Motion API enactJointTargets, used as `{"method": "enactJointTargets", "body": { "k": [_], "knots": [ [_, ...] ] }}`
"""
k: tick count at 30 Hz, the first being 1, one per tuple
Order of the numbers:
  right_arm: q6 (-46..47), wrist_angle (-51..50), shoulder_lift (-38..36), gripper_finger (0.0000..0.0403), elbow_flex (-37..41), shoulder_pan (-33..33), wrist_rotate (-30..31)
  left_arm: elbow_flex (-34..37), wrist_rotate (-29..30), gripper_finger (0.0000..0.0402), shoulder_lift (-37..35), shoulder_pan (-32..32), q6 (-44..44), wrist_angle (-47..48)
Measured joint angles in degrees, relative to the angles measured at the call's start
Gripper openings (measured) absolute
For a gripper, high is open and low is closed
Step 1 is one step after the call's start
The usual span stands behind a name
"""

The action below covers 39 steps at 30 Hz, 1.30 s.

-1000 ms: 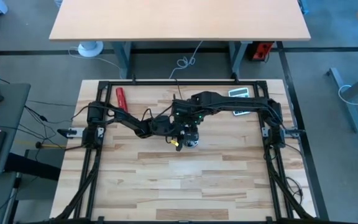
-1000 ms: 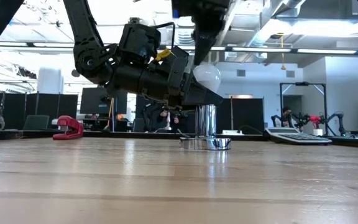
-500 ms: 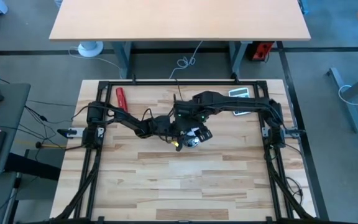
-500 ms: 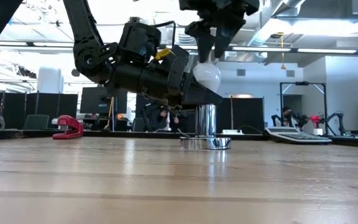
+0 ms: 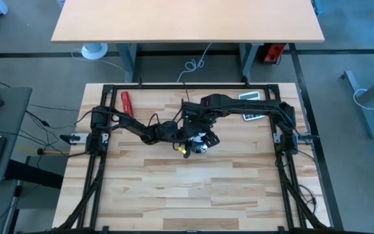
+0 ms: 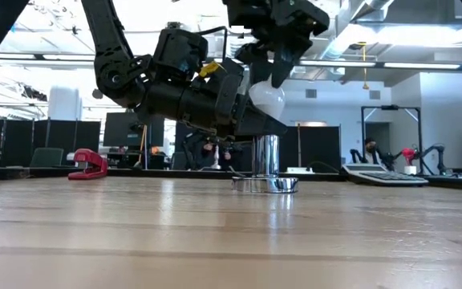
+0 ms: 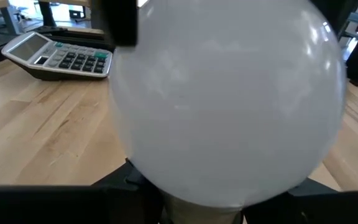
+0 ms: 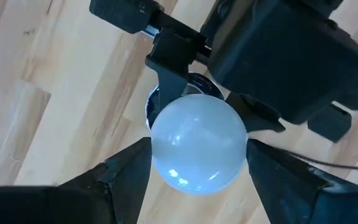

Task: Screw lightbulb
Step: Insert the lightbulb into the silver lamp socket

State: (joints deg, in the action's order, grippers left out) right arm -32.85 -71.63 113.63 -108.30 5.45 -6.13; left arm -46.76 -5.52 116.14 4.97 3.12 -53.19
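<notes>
Lightbulb [image 5: 200,145] sits mid-table in the high view, both arms meeting over it. Low view: it hangs above a metal socket [image 6: 267,167], right gripper [image 6: 265,74] clasping its globe from above, left gripper [image 6: 257,124] clamping its base.

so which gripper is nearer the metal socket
Left. The left gripper sits level with the base of the bulb, right above the socket. The right gripper comes from above, closed around the bulb's round top, farther up.
</notes>
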Motion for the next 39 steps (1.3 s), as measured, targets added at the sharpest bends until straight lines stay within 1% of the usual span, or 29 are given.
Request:
{"method": "enactJointTargets", "body": {
  "k": [6, 11, 16, 24, 26, 29, 32, 37, 39],
  "knots": [
    [1.47, 0.82, -0.03, 0.0269, 0.53, 0.00, 0.02, 0.00, -0.08, 0.0155, 0.00, 0.00, -0.40, 0.02],
    [7.81, -0.53, -0.05, 0.0246, 0.53, 0.44, 0.06, 0.00, -0.15, 0.0155, 0.00, 0.00, -0.44, 0.02],
    [18.65, 0.81, -0.22, 0.0226, 1.19, 0.30, -0.01, 0.00, -0.17, 0.0155, -0.02, 0.00, -0.54, 0.22],
    [40.22, 5.33, -0.27, 0.0223, 4.23, -0.92, 3.06, 0.00, -0.13, 0.0155, -0.02, -0.02, -0.49, 0.24],
    [43.61, 5.53, -0.22, 0.0223, 4.38, -0.92, 3.67, 0.00, -0.13, 0.0155, -0.02, -0.02, -0.47, 0.24],
    [44.51, 6.86, -0.19, 0.0223, 4.48, -1.18, 4.79, 0.00, -0.13, 0.0155, -0.02, -0.02, -0.47, 0.25],
    [43.05, 8.10, -0.77, 0.0223, 3.43, -1.29, 5.42, 0.00, -0.09, 0.0155, -0.02, -0.04, -0.70, 0.28],
    [38.94, 6.45, -1.05, 0.0223, -0.62, -1.34, 5.89, 0.03, -0.17, 0.0155, -0.02, -0.02, -0.48, 0.22],
    [36.55, 4.79, -1.35, 0.0223, -2.36, -1.33, 7.58, 0.04, -0.17, 0.0155, -0.02, -0.02, -0.49, 0.24]
  ]
}}
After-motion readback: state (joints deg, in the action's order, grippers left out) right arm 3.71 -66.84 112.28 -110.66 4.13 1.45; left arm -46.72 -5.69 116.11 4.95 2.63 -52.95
